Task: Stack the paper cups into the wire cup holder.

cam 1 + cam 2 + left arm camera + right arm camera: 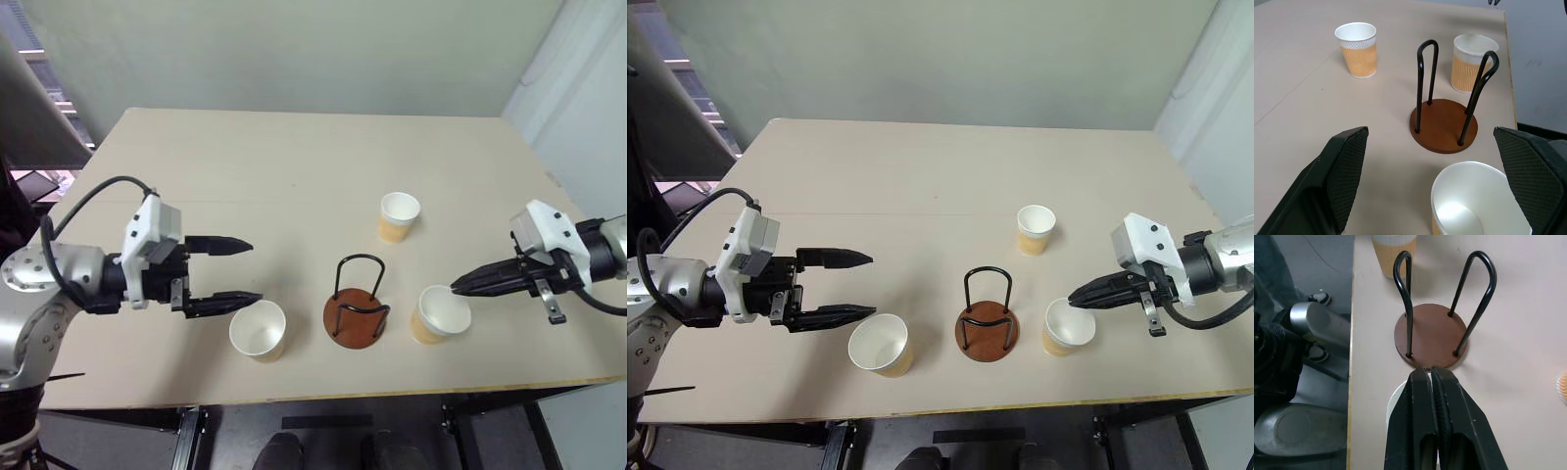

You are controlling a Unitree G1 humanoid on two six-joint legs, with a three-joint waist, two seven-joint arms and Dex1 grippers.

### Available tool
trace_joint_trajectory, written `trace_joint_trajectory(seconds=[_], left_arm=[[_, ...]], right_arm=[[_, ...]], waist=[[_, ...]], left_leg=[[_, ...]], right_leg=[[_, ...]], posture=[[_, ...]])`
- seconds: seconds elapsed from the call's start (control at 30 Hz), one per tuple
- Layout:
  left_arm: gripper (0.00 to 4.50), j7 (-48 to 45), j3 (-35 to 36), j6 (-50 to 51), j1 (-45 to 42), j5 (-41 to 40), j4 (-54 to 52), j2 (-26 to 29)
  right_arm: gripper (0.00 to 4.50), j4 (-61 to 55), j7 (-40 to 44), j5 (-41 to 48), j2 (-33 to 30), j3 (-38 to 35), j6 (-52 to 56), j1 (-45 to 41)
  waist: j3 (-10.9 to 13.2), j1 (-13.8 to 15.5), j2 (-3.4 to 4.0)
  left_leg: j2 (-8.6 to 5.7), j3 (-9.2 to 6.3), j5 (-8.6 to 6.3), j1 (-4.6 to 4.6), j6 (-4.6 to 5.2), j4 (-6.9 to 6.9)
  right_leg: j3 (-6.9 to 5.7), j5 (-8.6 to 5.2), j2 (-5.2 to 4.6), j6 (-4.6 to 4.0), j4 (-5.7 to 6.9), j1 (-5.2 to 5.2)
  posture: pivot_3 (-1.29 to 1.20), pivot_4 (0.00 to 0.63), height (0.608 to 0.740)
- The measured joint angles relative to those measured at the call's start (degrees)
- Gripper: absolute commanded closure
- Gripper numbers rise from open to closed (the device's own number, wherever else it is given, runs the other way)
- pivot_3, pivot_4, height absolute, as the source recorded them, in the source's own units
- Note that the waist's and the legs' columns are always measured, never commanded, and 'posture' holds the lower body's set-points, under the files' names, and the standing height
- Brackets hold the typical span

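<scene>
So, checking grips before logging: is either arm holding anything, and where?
The right gripper is shut on nothing above the rim of a cup by the holder. The left gripper is open and empty.

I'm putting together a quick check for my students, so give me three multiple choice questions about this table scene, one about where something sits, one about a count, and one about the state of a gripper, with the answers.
1. Where does the wire cup holder stand?
A. Between the two cups near the table's front edge
B. At the far back edge of the table
C. Inside a cup

2. How many paper cups are on the table?
A. One
B. Three
C. Five

3. How do the left gripper's fingers stand?
A. Shut on a cup
B. Shut on nothing
C. Wide open, holding nothing

Answers:
1. A: the left front cup and the right front cup flank it.
2. B: those two plus the farther cup.
3. C: its fingers are spread apart above the left front cup, with nothing between them.
</scene>
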Motion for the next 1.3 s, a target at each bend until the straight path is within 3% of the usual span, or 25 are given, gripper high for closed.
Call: trace_joint_trajectory(seconds=[0.13, 0.47, 0.77, 0.97, 1.1, 1.3], left_arm=[[0.08, 0.05, 0.00, -0.06, 0.25, -0.01, -0.02, 0.00], [0.08, -0.01, -0.01, -0.29, 0.32, -0.01, -0.01, 0.00], [0.08, 0.24, 0.00, -0.29, 1.12, -0.17, -0.33, 0.00], [0.08, 0.98, 0.00, -0.24, 1.34, -0.39, -1.10, 0.00], [0.08, 1.57, 0.00, 0.04, 1.58, -0.58, -1.43, 0.00], [0.08, 2.06, 0.00, 0.52, 1.99, -1.86, -2.58, 0.07]], right_arm=[[3.97, -0.42, -0.32, -0.57, -0.32, 0.17, 0.04, 2.83], [0.49, -4.67, -1.17, -2.42, -0.66, 2.80, 0.74, 5.55], [0.49, -5.35, -1.73, -8.16, 0.13, 7.36, -2.67, 7.26], [0.49, -1.36, -3.86, -14.80, 4.10, 13.42, -4.87, 6.59], [1.38, -0.24, -3.76, -17.00, 4.71, 14.79, -5.91, 5.89], [3.67, 0.35, -2.99, -17.86, 5.40, 14.80, -7.19, 4.75]], waist=[[0.01, -0.01, 0.00], [0.01, -0.18, -0.02], [0.00, -0.21, -0.02], [0.00, -0.29, -0.03], [0.00, -0.29, -0.03], [0.00, -0.29, -0.04]], left_leg=[[0.02, 0.00, 0.01, 0.00, -0.03, -0.07], [0.12, 0.06, 0.05, 0.02, -0.11, -0.17], [0.27, 0.03, 0.05, 0.04, -0.10, -0.18], [0.63, 0.08, 0.04, 0.05, -0.09, -0.18], [0.64, 0.10, 0.04, 0.04, -0.10, -0.20], [0.65, 0.15, 0.05, 0.04, -0.11, -0.20]], right_leg=[[-0.01, -0.02, -0.05, -0.03, 0.00, -0.02], [-0.04, -0.02, 0.02, -0.06, 0.04, -0.06], [-0.04, -0.01, 0.01, -0.07, 0.05, -0.06], [-0.05, 0.05, 0.06, -0.09, 0.06, -0.08], [-0.05, 0.05, 0.08, -0.09, 0.05, -0.09], [-0.06, 0.05, 0.10, -0.11, 0.06, -0.09]], posture=[[0.00, 0.150, 0.740], [0.00, 0.150, 0.740], [0.00, 0.150, 0.740], [0.00, 0.150, 0.740], [0.00, 0.150, 0.740], [0.00, 0.150, 0.740]])
